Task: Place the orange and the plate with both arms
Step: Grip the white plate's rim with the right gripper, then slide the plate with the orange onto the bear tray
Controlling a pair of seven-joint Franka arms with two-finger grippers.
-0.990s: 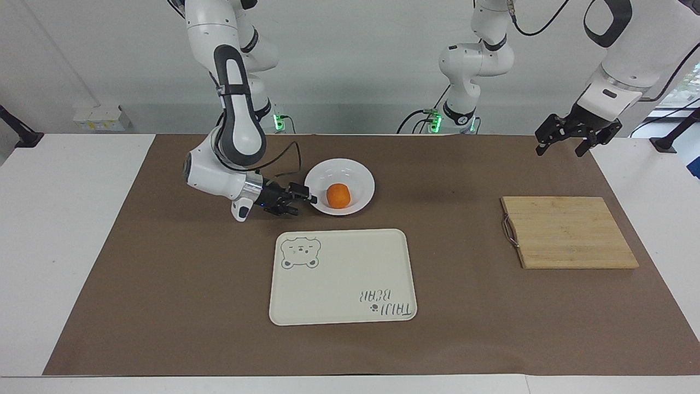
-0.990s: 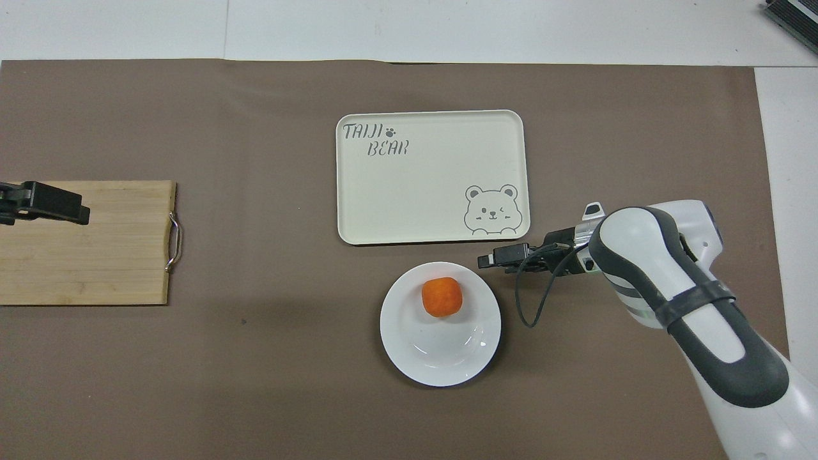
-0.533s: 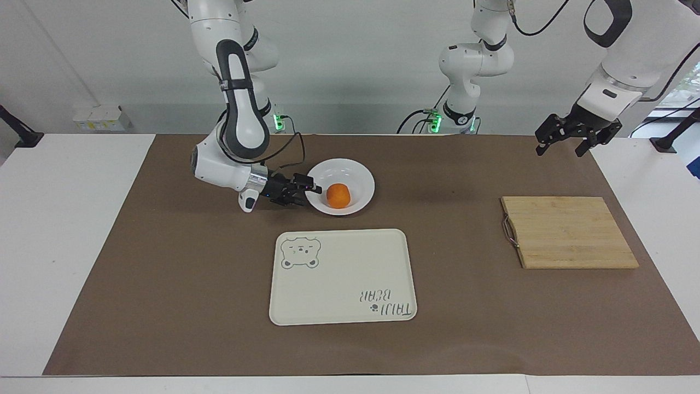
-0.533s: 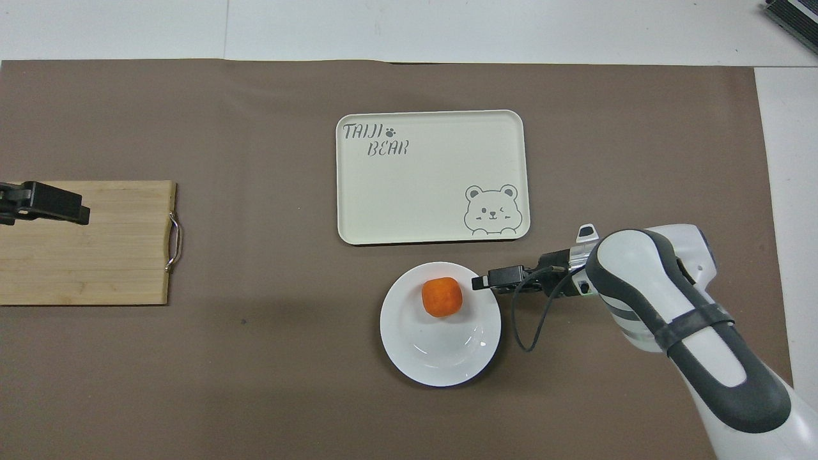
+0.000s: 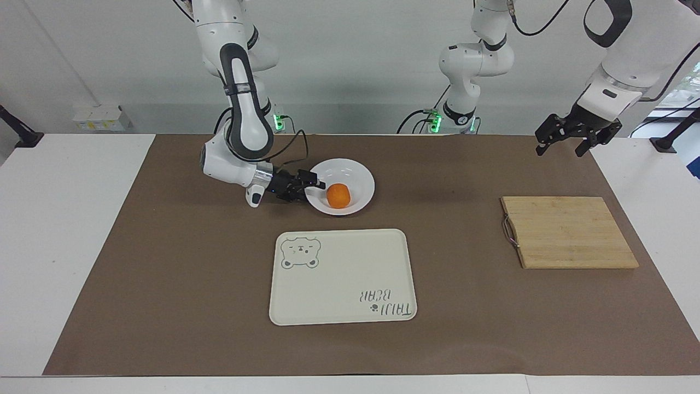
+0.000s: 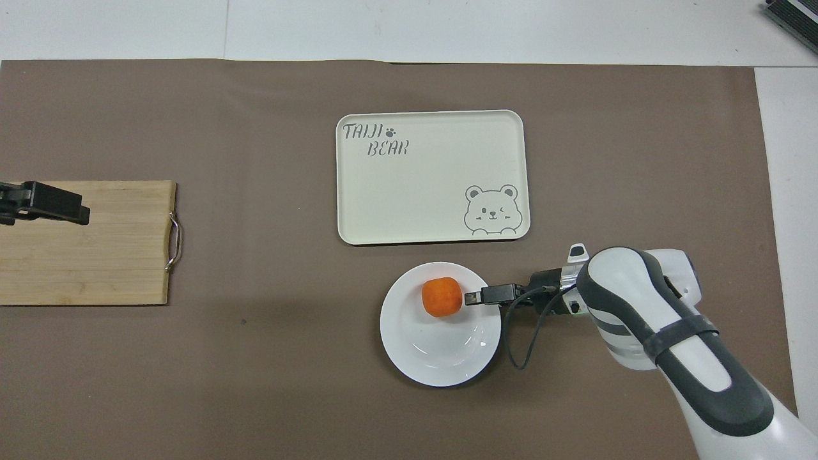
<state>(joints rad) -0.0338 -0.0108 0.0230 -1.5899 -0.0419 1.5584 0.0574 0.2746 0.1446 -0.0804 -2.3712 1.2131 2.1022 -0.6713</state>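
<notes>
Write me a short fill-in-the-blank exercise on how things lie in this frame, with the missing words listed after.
1. The orange lies in the white ____.
2. The right pincer is at the rim of the plate, and it comes in from the ____ arm's end of the table.
3. The tray with the bear drawing lies ____ from the robots than the plate.
4. The left pincer waits in the air, and in the overhead view it shows over the wooden ____.

Missing words: plate; right; farther; cutting board

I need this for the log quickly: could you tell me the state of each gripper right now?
Right gripper: at the plate's rim beside the orange; open.
Left gripper: open, holding nothing, waiting above the table.
</notes>
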